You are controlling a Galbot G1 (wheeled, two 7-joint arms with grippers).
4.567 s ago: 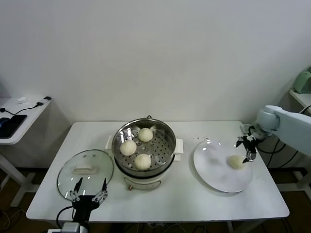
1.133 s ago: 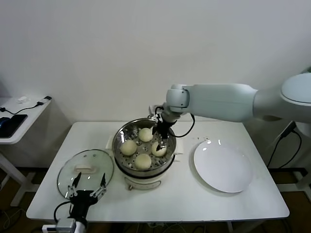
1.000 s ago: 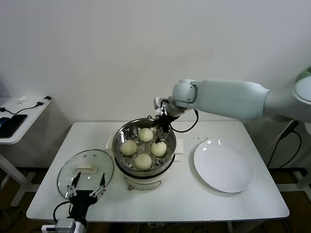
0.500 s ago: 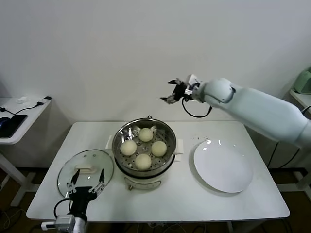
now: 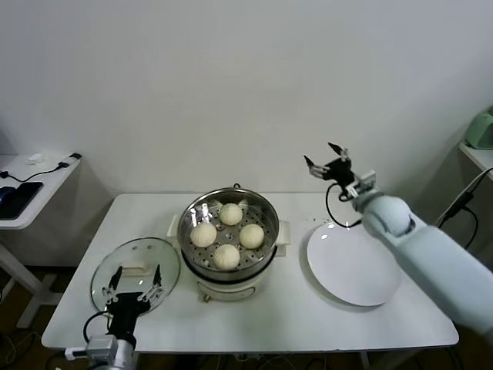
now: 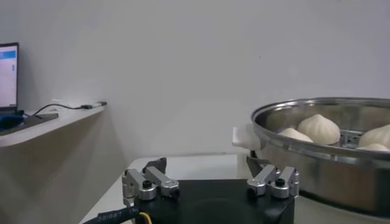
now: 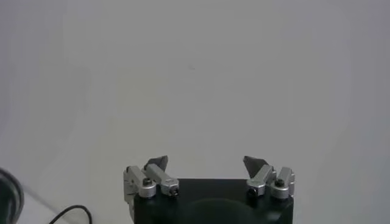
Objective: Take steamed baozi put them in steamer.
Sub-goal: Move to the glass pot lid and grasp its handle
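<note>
Right claw (image 5: 326, 160): your right arm holds it in the air above the table's far right, beyond the plate; fingers apart, holding nothing, facing the wall.
Left claw (image 5: 132, 277): your left arm keeps it raised at the table's near-left edge, over the near rim of the lid; fingers apart, holding nothing.
Baozi (image 5: 228, 233): you see four in the steamer, resting on its perforated tray.
Steamer (image 5: 268, 221): at mid-table, uncovered.
Lid (image 5: 135, 271): flat on the table, left of the steamer.
Plate (image 5: 353, 264): right of the steamer.
Table (image 5: 293, 308): white.
</note>
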